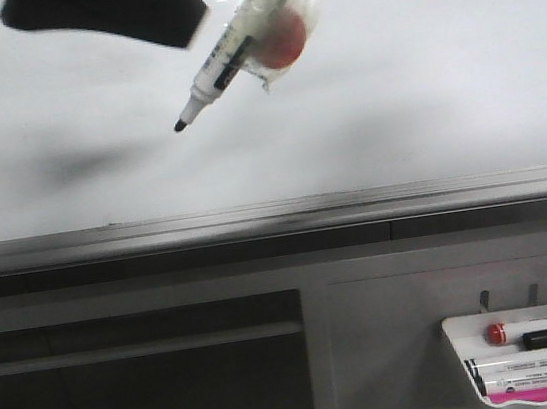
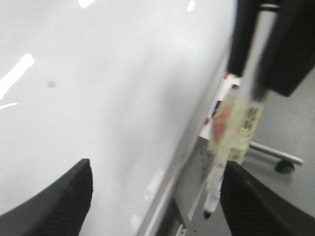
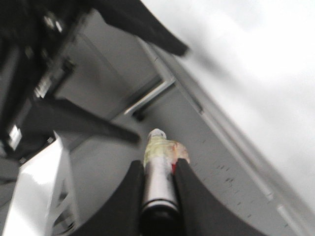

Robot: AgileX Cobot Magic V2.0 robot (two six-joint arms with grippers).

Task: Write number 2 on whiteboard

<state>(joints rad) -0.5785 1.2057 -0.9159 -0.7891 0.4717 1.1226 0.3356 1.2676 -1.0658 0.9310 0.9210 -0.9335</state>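
Zero strokes on whiteboard (image 1: 420,94) yet; right gripper (image 3: 158,184) clamps marker (image 1: 224,60), tip at 7 o'clock, probably off surface. Left gripper (image 2: 157,191) gapes empty.

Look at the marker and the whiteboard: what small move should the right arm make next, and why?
Probably ease the marker tip forward onto the whiteboard. The right gripper is shut on the marker, its cap is off, and the board shows no stroke yet. Whether the tip already touches cannot be told. The left gripper is open.
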